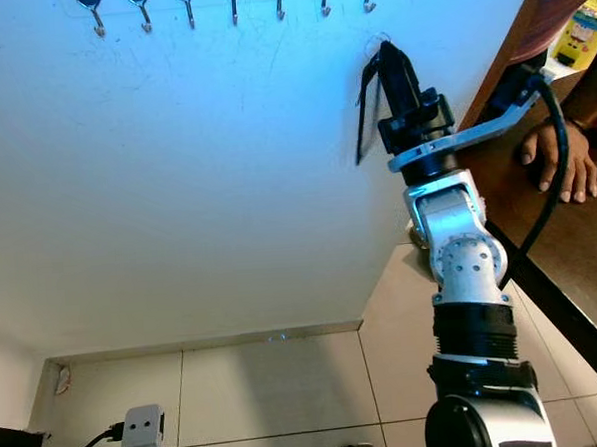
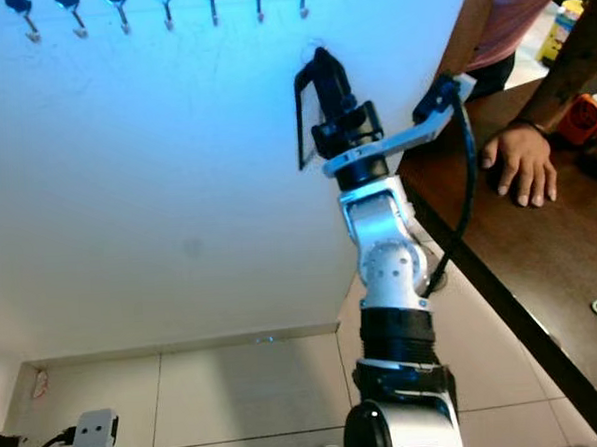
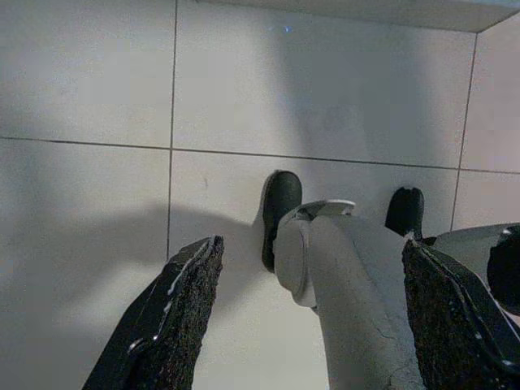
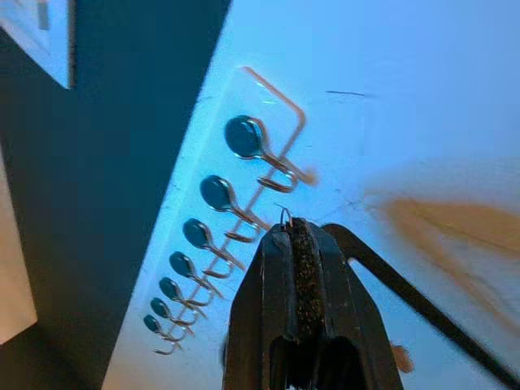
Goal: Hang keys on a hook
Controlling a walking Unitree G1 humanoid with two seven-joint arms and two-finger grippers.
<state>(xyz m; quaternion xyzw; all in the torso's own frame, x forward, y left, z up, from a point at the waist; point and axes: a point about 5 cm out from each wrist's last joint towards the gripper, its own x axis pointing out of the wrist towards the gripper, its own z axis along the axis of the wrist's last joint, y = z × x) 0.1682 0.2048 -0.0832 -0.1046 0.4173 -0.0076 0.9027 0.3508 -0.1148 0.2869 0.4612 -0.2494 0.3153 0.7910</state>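
Right wrist view, right gripper point(image 4: 286, 223) pinching key ring point(image 4: 284, 214), beside hooks point(image 4: 244, 138)

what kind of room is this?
Probably a home entryway or hallway: a row of key hooks on a pale wall, a tiled floor, and a wooden counter where a person's hand rests.

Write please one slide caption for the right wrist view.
Right hand, shut on a thin wire ring, raised just below the row of wall hooks.

Shiny metal hooks point(image 4: 244, 140) on matt wall point(image 1: 177, 190); tool point(image 4: 296, 236) pads look rough, perhaps rubber.
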